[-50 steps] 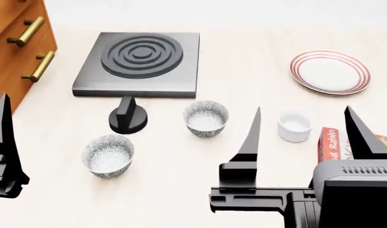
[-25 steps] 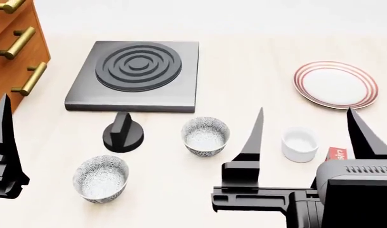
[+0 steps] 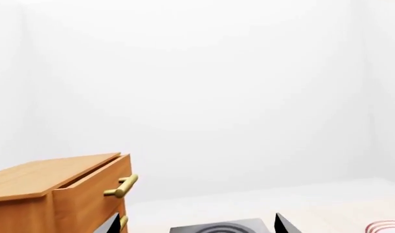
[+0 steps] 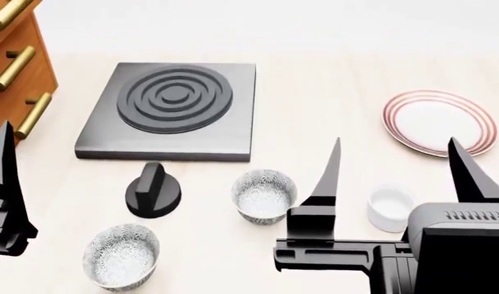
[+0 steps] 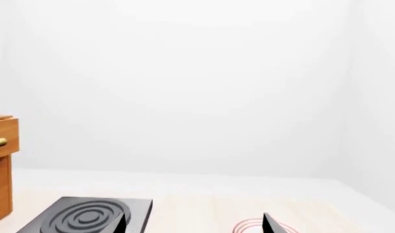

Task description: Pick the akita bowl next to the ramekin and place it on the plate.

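Sitting on the pale counter, the akita bowl you needed was upright, between the black knob and the ramekin, apart from both. Your right gripper hung nearer the camera, and its left finger showed just beside the bowl's right rim in the head view; whether it touched could not be told, though nothing was held. Its two fingers stood wide apart, and the ramekin appeared between them. Beyond the ramekin, toward the far right, lay the plate, well apart from the bowl. The second patterned bowl sat at the near left, past the knob. Behind the knob was the dark burner slab, and the wooden drawer unit stood at the far left edge. Your left gripper was low at the left edge of the head view, well apart from the akita bowl; only one finger showed there. In the left wrist view its two tips were spread, nothing between them. The right wrist view caught only the slab, part of the drawer unit and a sliver of the plate's rim.
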Controlling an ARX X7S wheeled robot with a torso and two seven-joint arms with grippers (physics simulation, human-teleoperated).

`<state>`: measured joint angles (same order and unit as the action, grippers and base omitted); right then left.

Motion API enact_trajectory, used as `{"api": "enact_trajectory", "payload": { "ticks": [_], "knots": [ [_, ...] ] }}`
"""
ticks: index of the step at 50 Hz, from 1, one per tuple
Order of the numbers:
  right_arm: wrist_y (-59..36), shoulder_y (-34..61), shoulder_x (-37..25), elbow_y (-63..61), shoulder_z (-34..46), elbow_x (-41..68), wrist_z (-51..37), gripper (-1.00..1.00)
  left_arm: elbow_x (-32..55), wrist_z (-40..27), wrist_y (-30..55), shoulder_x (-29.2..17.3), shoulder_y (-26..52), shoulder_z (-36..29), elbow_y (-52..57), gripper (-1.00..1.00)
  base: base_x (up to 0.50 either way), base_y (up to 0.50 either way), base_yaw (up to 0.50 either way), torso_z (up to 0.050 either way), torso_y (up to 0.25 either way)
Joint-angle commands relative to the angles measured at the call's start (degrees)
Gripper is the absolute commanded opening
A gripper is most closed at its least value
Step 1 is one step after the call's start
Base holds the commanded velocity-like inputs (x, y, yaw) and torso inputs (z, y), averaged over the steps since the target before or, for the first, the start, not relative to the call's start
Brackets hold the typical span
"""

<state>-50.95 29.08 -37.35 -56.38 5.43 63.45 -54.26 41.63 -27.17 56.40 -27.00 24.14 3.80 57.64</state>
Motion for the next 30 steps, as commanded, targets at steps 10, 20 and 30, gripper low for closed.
{"api": "enact_trajectory", "payload": {
  "ticks": [10, 20, 30],
  "knots": [
    [1.2, 0.4, 0.6, 0.0, -0.8, 0.0, 1.1, 1.00, 0.6, -0.1, -1.0, 0.0, 0.3, 0.9, -0.8, 1.00, 0.14, 0.00, 0.00, 0.000, 0.000],
    [2.2, -0.7, 0.3, 0.1, -0.7, -0.5, 1.3, 1.00, 0.9, -0.7, -1.5, -0.4, 0.1, 0.5, -1.1, 1.00, 0.14, 0.00, 0.00, 0.000, 0.000],
    [2.6, -0.9, 0.1, 0.1, -0.5, -0.3, 1.0, 1.00, 1.4, -1.2, -2.0, -0.9, 0.1, 0.2, -1.3, 1.00, 0.15, 0.00, 0.00, 0.000, 0.002]
  ]
}}
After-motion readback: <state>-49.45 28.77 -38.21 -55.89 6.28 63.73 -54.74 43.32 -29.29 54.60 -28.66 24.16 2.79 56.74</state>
